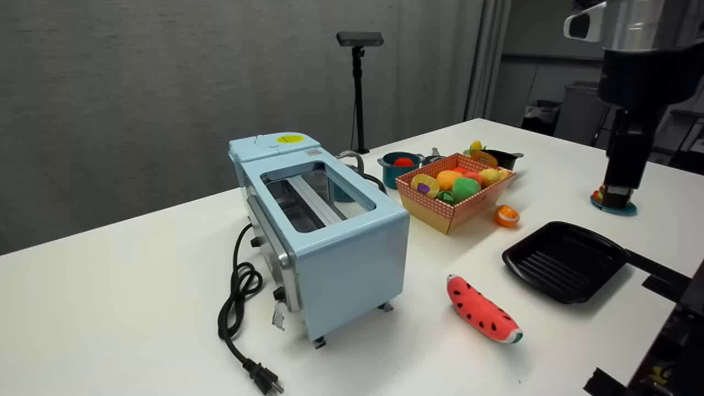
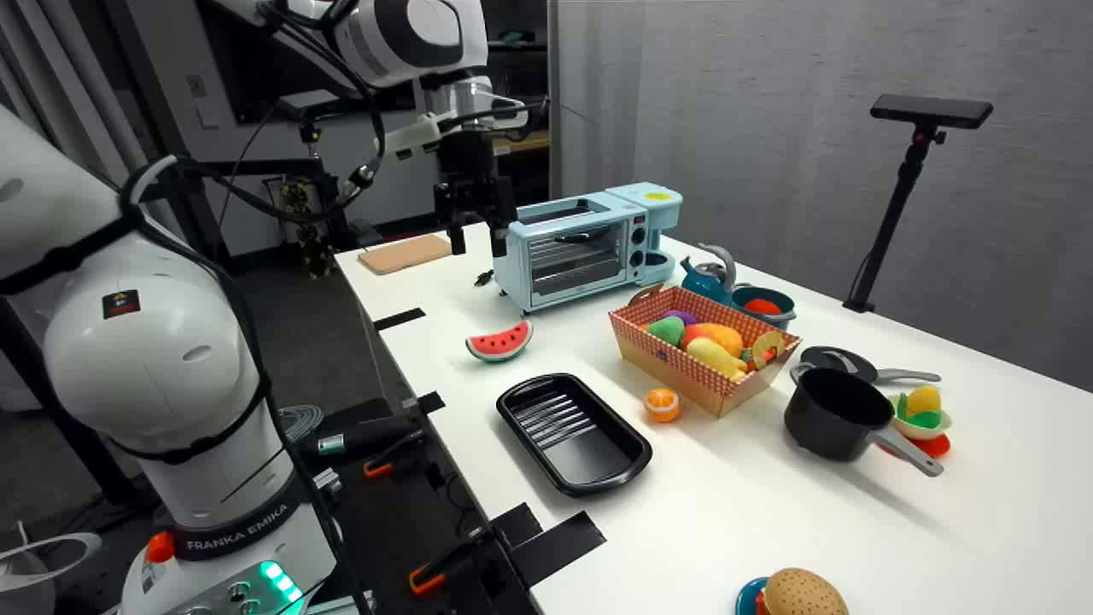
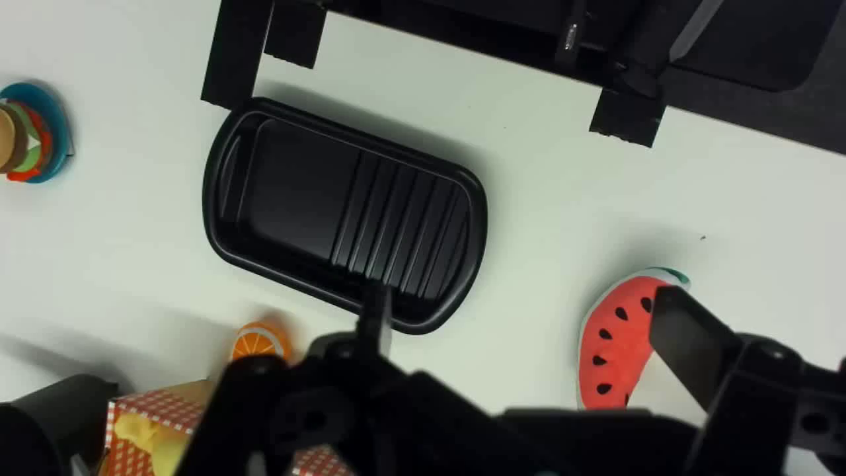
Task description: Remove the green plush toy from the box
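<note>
The green plush toy (image 1: 466, 188) lies inside the box among other soft toy fruit and vegetables; it also shows in an exterior view (image 2: 667, 330). The box (image 2: 675, 371) is low, orange-brown, with a red checkered rim, and stands on the white table in both exterior views. In the wrist view only part of the box (image 3: 173, 411) shows at the lower left, and the green toy is hidden there. My gripper (image 3: 525, 314) is open with nothing between its fingers. In an exterior view the gripper (image 2: 478, 243) hangs above the table, apart from the box.
A light blue toaster (image 1: 352, 269) stands beside the box. A black grill pan (image 2: 576, 436), a watermelon slice (image 2: 500, 342) and a small orange (image 2: 662, 404) lie in front of the box. A black pot (image 2: 832, 418) and a teal pot (image 1: 399, 175) stand near it.
</note>
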Robot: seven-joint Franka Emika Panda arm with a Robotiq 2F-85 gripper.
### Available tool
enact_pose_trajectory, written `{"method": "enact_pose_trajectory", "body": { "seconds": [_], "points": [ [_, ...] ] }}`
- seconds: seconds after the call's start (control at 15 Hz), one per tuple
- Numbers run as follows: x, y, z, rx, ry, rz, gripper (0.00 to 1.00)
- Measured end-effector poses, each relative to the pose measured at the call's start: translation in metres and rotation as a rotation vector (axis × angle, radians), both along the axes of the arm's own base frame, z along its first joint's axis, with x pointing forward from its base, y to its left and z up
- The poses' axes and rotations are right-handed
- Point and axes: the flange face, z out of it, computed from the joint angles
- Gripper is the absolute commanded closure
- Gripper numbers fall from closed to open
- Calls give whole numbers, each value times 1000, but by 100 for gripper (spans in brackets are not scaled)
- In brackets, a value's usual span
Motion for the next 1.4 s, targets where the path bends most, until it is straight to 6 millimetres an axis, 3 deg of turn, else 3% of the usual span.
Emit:
{"method": "enact_pose_trajectory", "body": {
  "seconds": [1.4],
  "points": [
    [2, -4, -1, 6, 5, -10, 0]
  ]
}}
